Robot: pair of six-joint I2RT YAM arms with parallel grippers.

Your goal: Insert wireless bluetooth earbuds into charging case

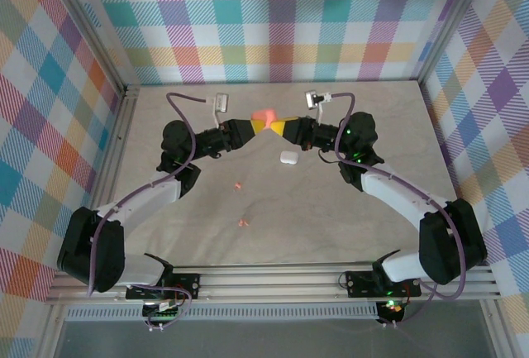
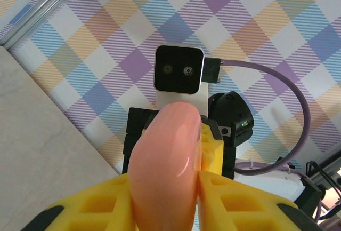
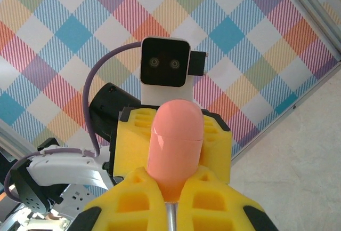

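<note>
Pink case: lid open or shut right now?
Shut. The pink case shows just a thin closed seam, no gap, held between the left end effector and right end effector.

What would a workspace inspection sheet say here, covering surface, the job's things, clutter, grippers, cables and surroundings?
Surface: marble-look table, flat.
Job's things: pink case held above the table, lid looks shut; white case lying near the right arm; two pink earbuds loose mid-table.
Clutter: nothing seen.
Grippers: left gripper and right gripper clamp the pink case from opposite sides.
Cables: purple cables loop along both arms.
Surroundings: plaid walls; aluminium rail at the near edge.
</note>
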